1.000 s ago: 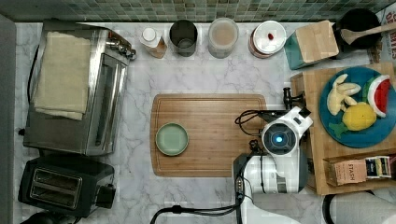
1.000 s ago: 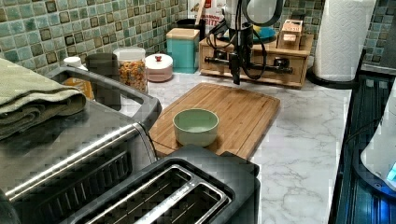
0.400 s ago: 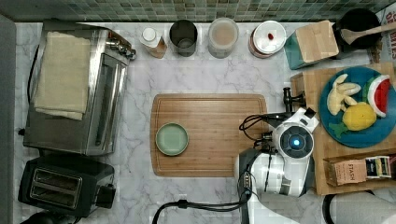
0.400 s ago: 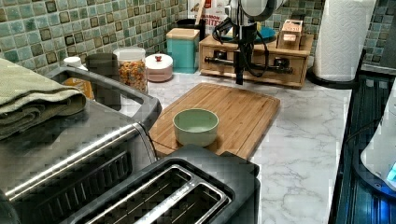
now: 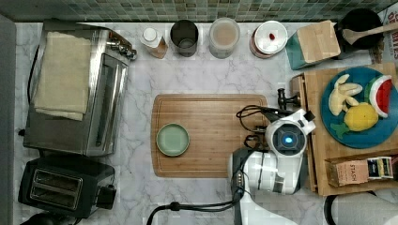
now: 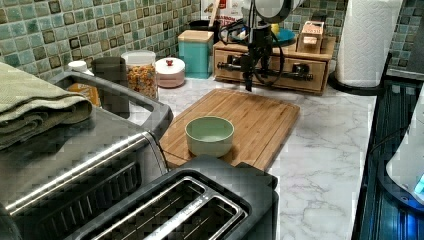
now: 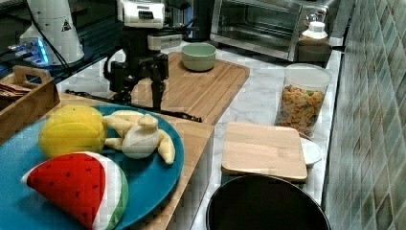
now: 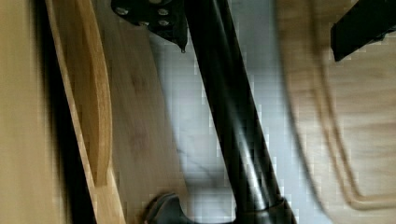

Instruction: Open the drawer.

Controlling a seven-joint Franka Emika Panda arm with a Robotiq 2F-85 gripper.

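Observation:
The drawer [image 6: 280, 80] is the front of a low bamboo stand at the top view's right, and it stands slightly open. Its long black bar handle [image 6: 295, 76] [image 8: 233, 121] [image 7: 186, 115] runs along the front panel. My gripper [image 6: 248, 82] [image 7: 140, 98] [image 8: 259, 51] hangs down over the handle, open, with one finger on each side of the bar. One of the fingers [image 8: 159, 18] sits close against the bar on the drawer side; the other is well clear, over the cutting board's edge. From above, the arm's hand [image 5: 286, 138] covers the fingers.
A bamboo cutting board [image 5: 216, 117] with a green bowl [image 5: 172, 139] lies right in front of the drawer. A blue plate [image 5: 356, 136] of toy fruit sits on the stand. Jars line the back wall; a toaster oven [image 5: 80, 89] and a toaster [image 5: 61, 185] stand at the top view's left.
The hand moved toward the top view's right to the drawer front, then eased slightly back left. Its fingers now straddle the handle. The drawer has slid out slightly.

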